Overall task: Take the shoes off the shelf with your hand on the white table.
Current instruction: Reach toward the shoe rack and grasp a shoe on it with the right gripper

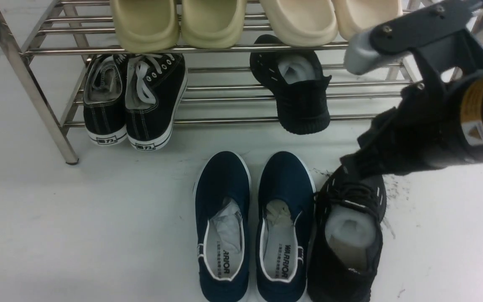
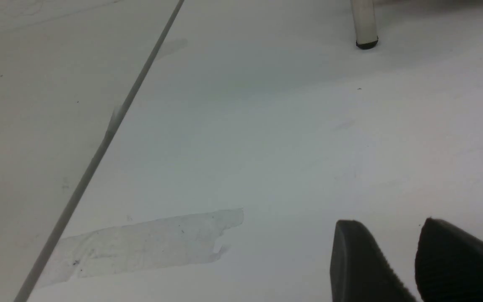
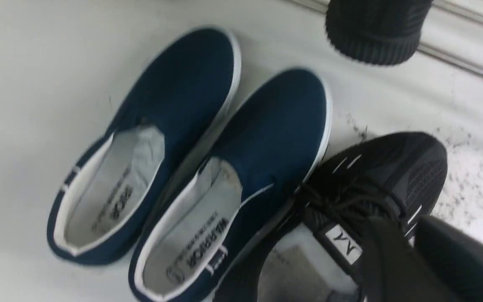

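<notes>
Front view: remaining black knit sneaker [image 1: 304,92] sits on the rack's lower tier [image 1: 224,121], upper centre of frame, beyond and left of the right gripper [image 3: 413,247]. Long axis runs heel-near, toe away, skewed left. Right arm is nearer. Its mate [image 1: 346,239] is on the white table [image 1: 120,218], lower right. Can't tell if right jaws are clenched or released; left gripper's [image 2: 396,251] fingers stand slightly apart.

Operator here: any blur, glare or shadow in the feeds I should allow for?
Right wrist view: dark pincer smeared and soft, navy slip-on shoes with white trim clearer; front view: pale sheen low on the flat white table, steel bars of the shoe rack glinting; left wrist view: dim, soft shadow near the rack's leg.
</notes>
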Available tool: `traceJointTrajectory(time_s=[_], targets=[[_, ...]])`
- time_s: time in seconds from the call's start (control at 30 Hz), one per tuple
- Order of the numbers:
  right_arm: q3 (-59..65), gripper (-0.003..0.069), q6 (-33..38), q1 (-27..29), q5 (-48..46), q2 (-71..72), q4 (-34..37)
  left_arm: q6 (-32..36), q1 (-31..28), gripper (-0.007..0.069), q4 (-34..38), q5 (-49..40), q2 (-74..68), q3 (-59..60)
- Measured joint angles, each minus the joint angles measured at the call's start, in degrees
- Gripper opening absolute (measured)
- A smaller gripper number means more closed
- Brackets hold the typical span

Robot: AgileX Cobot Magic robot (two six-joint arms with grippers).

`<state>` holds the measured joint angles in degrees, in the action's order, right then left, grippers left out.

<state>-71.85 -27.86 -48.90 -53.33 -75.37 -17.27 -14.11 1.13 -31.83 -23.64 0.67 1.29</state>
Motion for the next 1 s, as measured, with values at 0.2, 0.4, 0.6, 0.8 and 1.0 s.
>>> traceJointTrajectory(time_s=[0.2, 0.4, 0.6, 0.8, 1.0], targets=[[-6.82, -0.0006, 6.06, 3.67, 2.04, -11.25, 3.12, 0.00, 0.00, 0.0242, 0.00, 0.00, 0.00, 0.00], [-16.49, 0.0075, 6.52, 6.33, 4.62, -23.51, -1.27, 0.00, 0.00, 0.0242, 0.00, 0.00, 0.00, 0.00], [-25.55, 0.0295, 6.53, 6.53, 5.48, -32.44, -7.90, 0.00, 0.00, 0.0242, 0.00, 0.00, 0.00, 0.00], [-30.52, 0.0484, 4.59, 7.18, 9.07, -36.60, -10.86, 0.00, 0.00, 0.0242, 0.00, 0.00, 0.00, 0.00], [-32.02, 0.0539, -1.45, 10.91, 10.84, -39.14, -11.21, 0.00, 0.00, 0.0242, 0.00, 0.00, 0.00, 0.00]])
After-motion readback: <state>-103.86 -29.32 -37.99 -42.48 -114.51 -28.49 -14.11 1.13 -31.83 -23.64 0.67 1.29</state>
